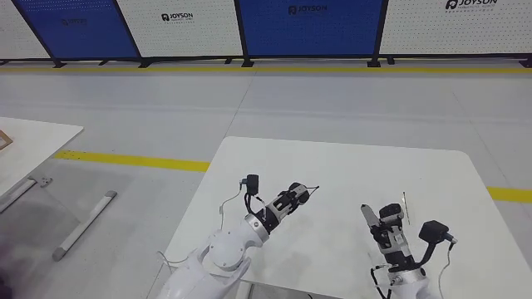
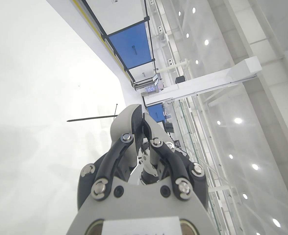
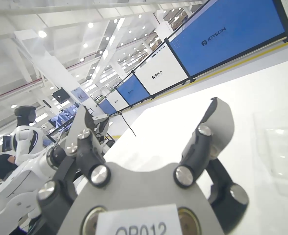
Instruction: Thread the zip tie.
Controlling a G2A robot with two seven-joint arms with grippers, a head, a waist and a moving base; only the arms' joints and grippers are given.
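Left wrist view: left tool (image 2: 142, 119) pressed together on one end of the zip tie (image 2: 92, 118), whose strip juts sideways from the tips. Threading should go best if the spread right tool (image 3: 150, 108), beside it over the counter (image 2: 36, 74), steadies the free tail before it is aimed at the head's slot. Strip: thin, black, flexible plastic, pointed. Counter: smooth, white.
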